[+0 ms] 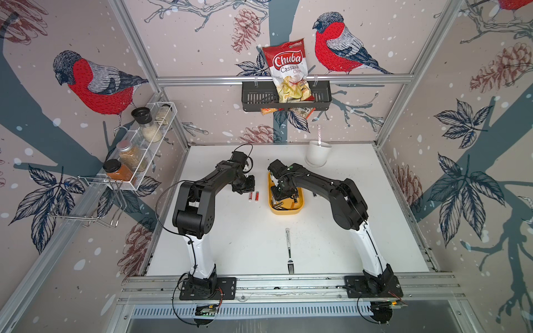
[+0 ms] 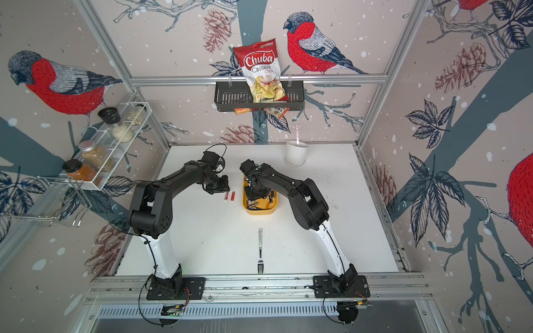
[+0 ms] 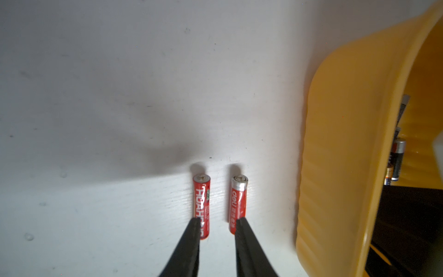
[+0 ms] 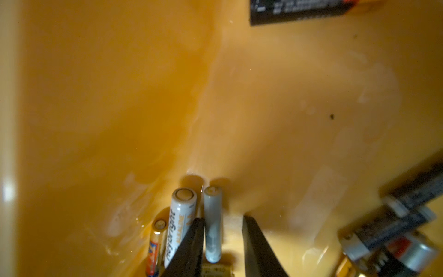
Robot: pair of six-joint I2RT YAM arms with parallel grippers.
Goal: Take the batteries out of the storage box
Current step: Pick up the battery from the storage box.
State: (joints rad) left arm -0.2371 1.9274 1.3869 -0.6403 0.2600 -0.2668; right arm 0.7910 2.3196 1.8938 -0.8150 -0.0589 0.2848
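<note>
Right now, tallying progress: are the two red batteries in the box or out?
Out. Both red batteries lie on the white table beside the yellow box, apart from it and from each other.

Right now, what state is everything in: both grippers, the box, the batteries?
storage box: upright, batteries inside
red batteries: lying side by side on the table, outside the storage box
grey battery: lying in the storage box, between the right jaws, ungripped
left gripper: open, empty
right gripper: open
</note>
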